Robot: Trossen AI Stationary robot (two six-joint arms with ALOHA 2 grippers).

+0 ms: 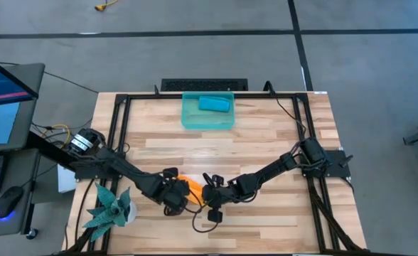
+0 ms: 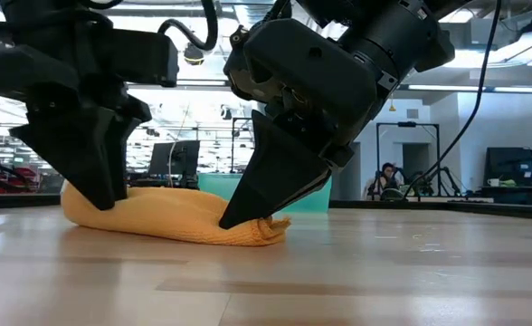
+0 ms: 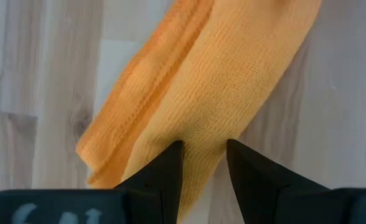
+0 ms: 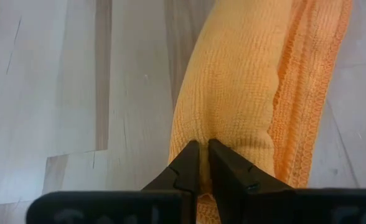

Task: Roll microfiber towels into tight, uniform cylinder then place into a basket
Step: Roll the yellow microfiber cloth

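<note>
**Both tools on the orange towel, one at each end of the roll**

The orange towel (image 1: 192, 186) lay on the tabletop (image 1: 266, 149) as a low, loosely rolled bundle, and the two arms met over it from opposite sides. The left tool (image 3: 204, 163) stood at one end with its fingers (image 3: 161, 171) parted around a thickness of the cloth, the fabric filling the gap between them. The right tool (image 4: 202, 163) stood at the other end, its fingers nearly together and nipping a small pucker of the towel. Holding both ends at once probably served to keep the roll from springing loose and to keep its length even while it was turned or lifted.

The cloth was a knitted microfiber with a fine, regular ribbed grain. Beside each tool a stitched hem ran along the bundle as a wavy, slightly raised edge, and overlapping layers showed there. From table height the roll sagged, thicker beneath the left tool and tapering to a crumpled tip past the right tool, so I judged it not yet a tight, uniform cylinder.

Well beyond both tools, at the far side of the tabletop, sat the basket (image 1: 188, 117), a translucent teal-green rectangular bin with smooth walls. A teal-blue towel (image 1: 214, 104) already lay inside it as a short compact roll. The tabletop was pale butcher-block wood in long strips. A green spiky plant (image 1: 109, 206) stood just outside the left arm.
</note>
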